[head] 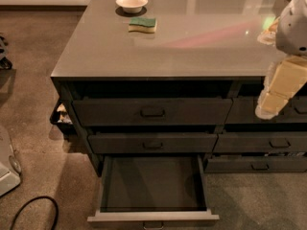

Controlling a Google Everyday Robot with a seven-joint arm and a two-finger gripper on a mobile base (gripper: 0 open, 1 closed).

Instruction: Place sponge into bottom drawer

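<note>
The sponge (142, 24), green on top with yellow foam below, lies flat on the grey countertop (168, 51) at the back left, just in front of the round white bowl (131, 3). The bottom drawer (151, 183) of the left column is pulled out towards me, and its dark inside is empty. My gripper (272, 99), cream coloured, hangs at the right edge of the view in front of the right column's top drawer. It is far to the right of the sponge and above and right of the open drawer. It holds nothing that I can see.
Two shut drawers (152, 112) sit above the open one, and the right column's drawers (259, 143) are shut. A black cable (33, 210) and a white object (7, 169) lie on the carpet at the left. A small bin (60, 116) hangs at the cabinet's left side.
</note>
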